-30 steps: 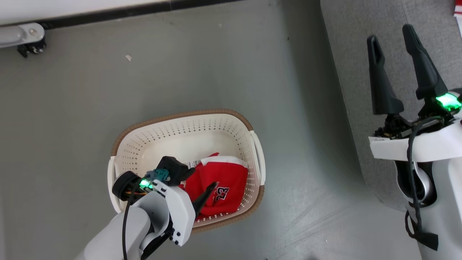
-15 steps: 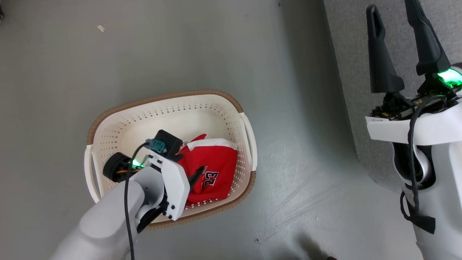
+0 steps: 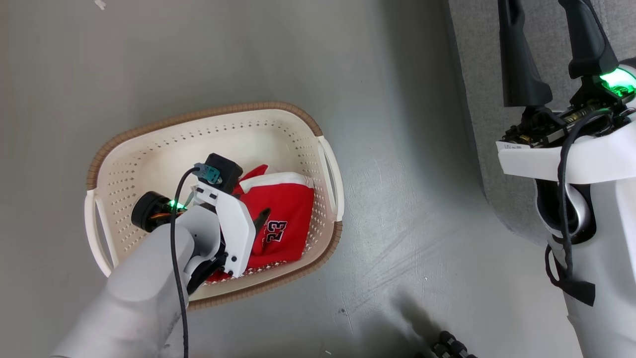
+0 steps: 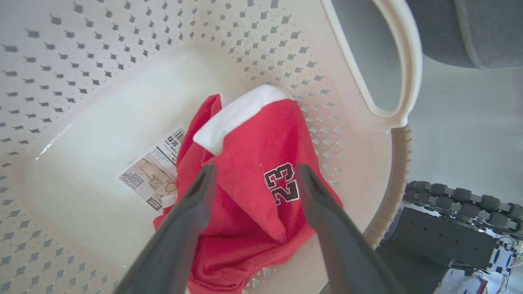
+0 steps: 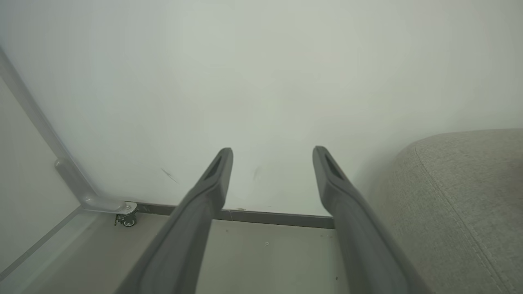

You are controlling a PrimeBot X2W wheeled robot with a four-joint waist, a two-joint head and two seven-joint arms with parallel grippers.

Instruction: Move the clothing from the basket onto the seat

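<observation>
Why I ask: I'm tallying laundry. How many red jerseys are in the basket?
1: a red soft-fabric jersey with dark 23, crumpled in the cream perforated plastic basket near one handle. More may hide underneath.

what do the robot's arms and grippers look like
The left gripper and right gripper each have two long, tapered dark grey fingers. White wrist housings sit on rounded pale grey forearms. A black cable runs along each arm, and a green light glows at each wrist.
</observation>
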